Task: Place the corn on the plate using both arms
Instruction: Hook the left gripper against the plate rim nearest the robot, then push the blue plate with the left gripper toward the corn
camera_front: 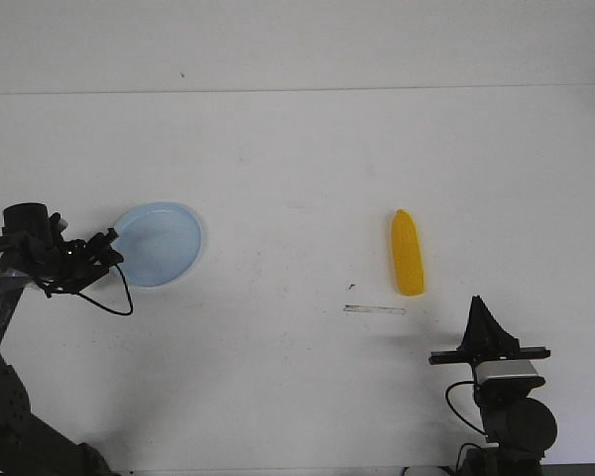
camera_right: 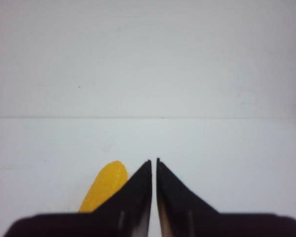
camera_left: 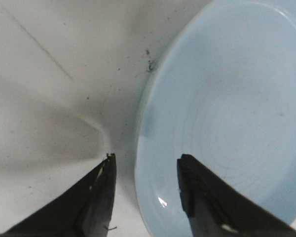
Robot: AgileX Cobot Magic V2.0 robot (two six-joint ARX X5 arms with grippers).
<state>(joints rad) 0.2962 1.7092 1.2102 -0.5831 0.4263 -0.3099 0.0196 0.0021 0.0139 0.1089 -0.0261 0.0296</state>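
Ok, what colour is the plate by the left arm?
Pale light blue, plain with no pattern. The plate shows best in the left wrist view.

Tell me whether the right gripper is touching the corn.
Apart. The front view shows bare table between the right gripper and the corn; in the right wrist view the corn lies beside and beyond the nearly closed fingers, not between them.

My front camera looks down over the whole table (camera_front: 297, 198); wrist cameras sit close, sharing its plate (camera_front: 159, 243) and corn (camera_front: 408, 254).
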